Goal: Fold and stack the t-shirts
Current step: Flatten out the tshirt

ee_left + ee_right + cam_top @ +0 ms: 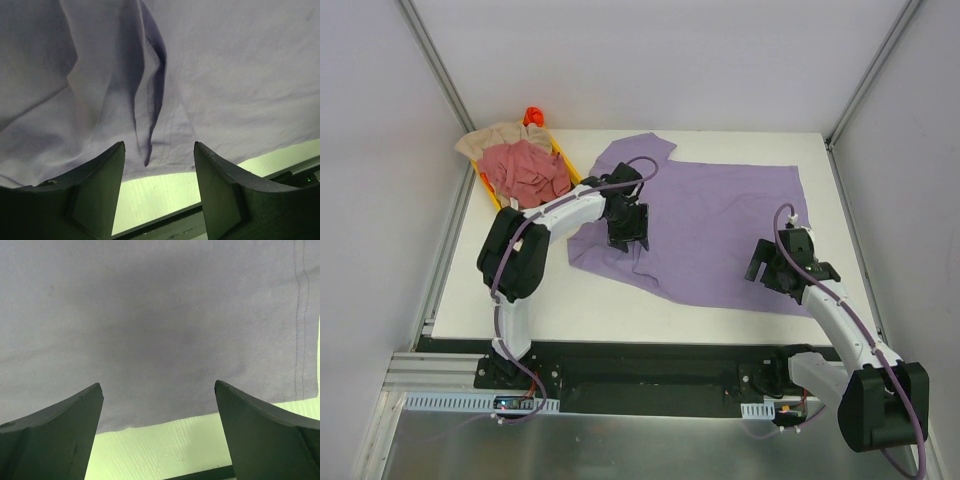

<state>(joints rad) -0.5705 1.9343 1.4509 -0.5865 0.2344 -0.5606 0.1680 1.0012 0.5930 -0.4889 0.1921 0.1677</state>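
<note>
The purple shirt (720,215) lies spread over the middle and right of the table (510,300), its near hem slanting from 8 to 4 o'clock. The left claw (628,232) hangs over the shirt's 9 o'clock edge, released and grasping nothing, with a raised crease running to the hem between its fingers. The right claw (775,272) is over the 4 o'clock corner, spread wide above flat cloth. The pink shirt (525,172) and beige shirt (490,140) are heaped on the yellow tray (568,165) at 10 o'clock. Bare tabletop runs along the near edge, widest at 7 o'clock.
</note>
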